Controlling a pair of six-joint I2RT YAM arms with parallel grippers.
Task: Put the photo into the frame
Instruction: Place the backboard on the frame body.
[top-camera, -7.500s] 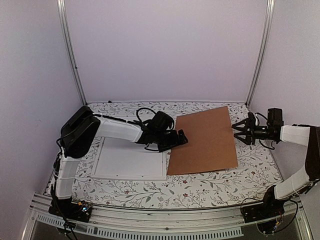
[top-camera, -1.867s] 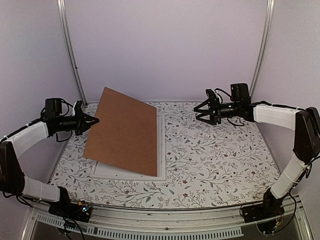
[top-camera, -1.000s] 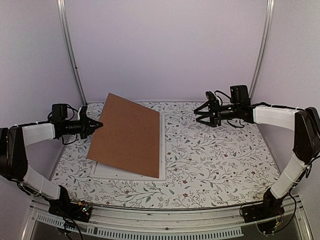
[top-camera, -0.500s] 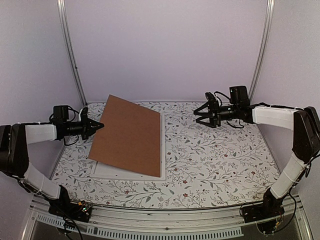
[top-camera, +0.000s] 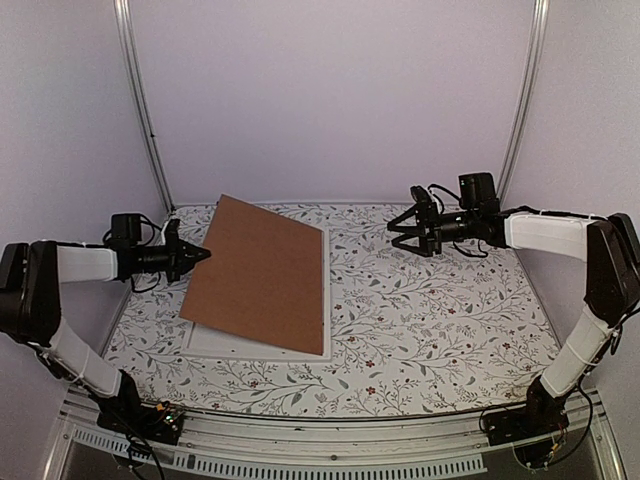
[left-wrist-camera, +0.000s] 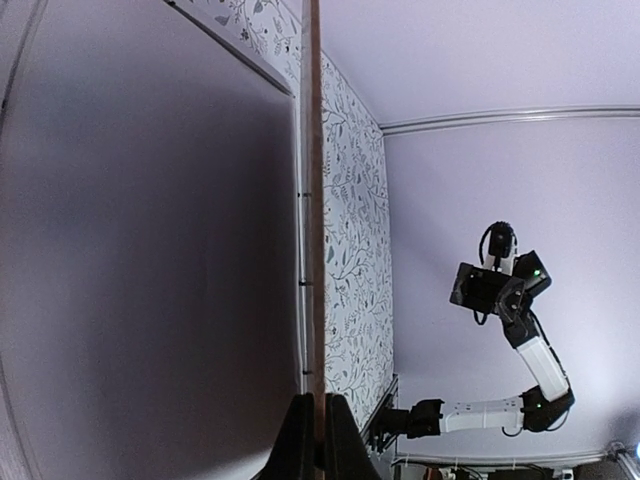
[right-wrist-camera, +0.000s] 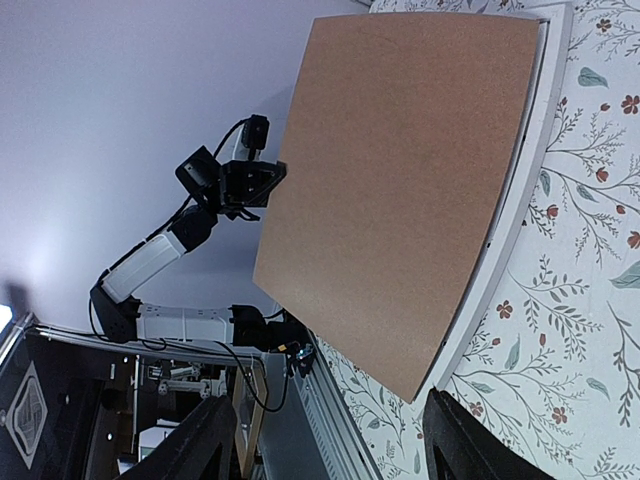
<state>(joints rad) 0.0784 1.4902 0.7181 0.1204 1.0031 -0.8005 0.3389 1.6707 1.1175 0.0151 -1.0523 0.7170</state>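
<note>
Tilted backing board (top-camera: 262, 285) pinched at its edge by left gripper (top-camera: 200, 253) over frame (top-camera: 325, 310), probably for lowering shut; right gripper (top-camera: 405, 228) spread wide, well clear.

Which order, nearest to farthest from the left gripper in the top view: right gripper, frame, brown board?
1. Brown board, held at its left edge by the left gripper.
2. Frame, lying beneath the board.
3. Right gripper, far right.

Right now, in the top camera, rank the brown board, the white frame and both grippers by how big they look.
1. brown board, the largest showing.
2. frame: only its edges show beneath; its full outline may match or exceed the board.
3. left gripper and right gripper: alike, not ranked.
</note>
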